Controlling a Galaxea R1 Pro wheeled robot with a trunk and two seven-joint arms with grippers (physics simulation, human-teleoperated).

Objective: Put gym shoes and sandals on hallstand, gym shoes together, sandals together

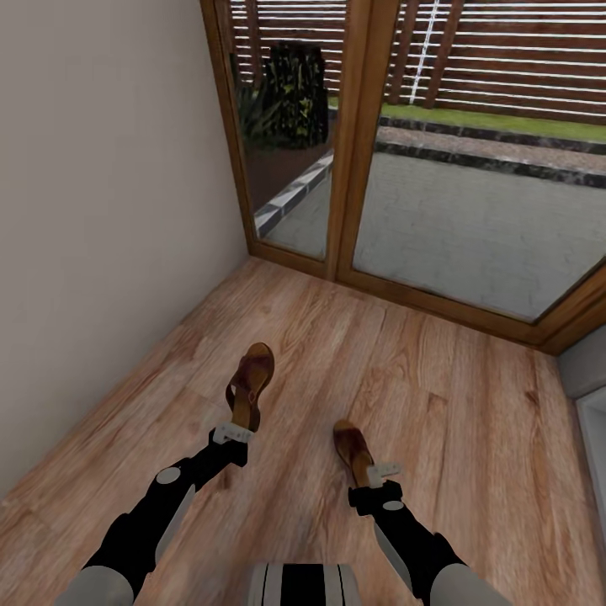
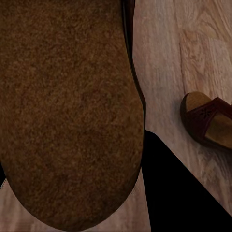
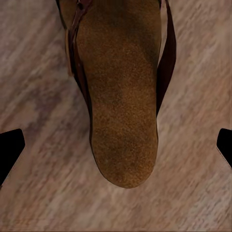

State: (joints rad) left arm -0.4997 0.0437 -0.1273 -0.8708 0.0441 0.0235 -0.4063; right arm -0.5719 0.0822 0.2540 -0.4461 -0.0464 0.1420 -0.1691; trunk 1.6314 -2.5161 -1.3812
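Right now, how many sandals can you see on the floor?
1. One sandal is held in the left end effector, off the floor; the other sandal lies by the right end effector. None seems hidden.

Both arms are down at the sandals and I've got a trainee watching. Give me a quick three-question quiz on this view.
1. True or false: the right gripper is shut on the near sandal.
2. Multiple choice: what stands beyond the corridor floor ahead? A) glass doors B) a staircase C) a wardrobe
3. Fill in: the left gripper is at the ___ end of the far sandal.

Key: 1 false, because in the right wrist view its fingertips stand wide apart on either side of the sandal; 2 A; 3 heel.
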